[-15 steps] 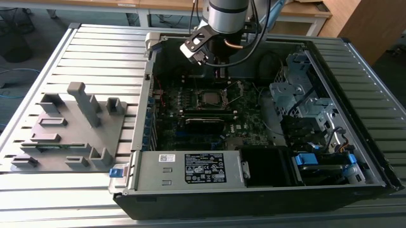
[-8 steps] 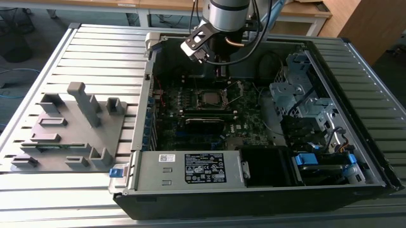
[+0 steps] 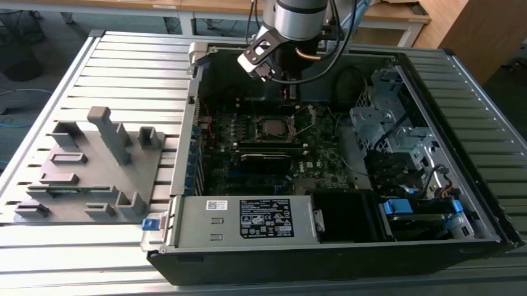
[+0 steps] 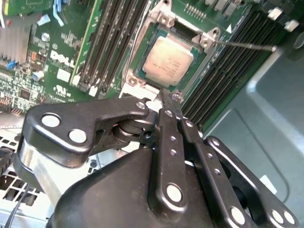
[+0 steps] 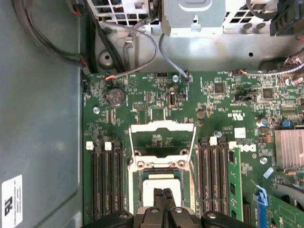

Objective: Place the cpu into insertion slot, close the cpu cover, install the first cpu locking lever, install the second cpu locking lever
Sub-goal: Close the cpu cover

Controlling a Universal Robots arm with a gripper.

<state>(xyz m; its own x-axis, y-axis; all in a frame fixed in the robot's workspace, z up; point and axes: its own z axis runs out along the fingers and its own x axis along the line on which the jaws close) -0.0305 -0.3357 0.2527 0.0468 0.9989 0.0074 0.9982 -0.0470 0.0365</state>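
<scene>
The cpu [image 4: 168,59] is seated in the insertion slot [image 4: 135,71], with the end effector [image 4: 170,97] clenched empty just above it. Closing the open cpu cover [image 5: 161,127] is judged the step in hand.

- A black label [image 3: 268,217] with white print sits on the grey power supply [image 3: 197,231]; too small to read.
- A white barcode sticker [image 3: 216,205] lies just beside it.
- White logo lettering [image 4: 63,59] is printed on the green motherboard [image 4: 28,7], in the second wrist view.
- A white sticker [image 5: 11,196] stands on the grey case wall [image 5: 42,118], illegible.
- Faint marking covers the cpu [image 4: 168,59] top, unreadable.
</scene>
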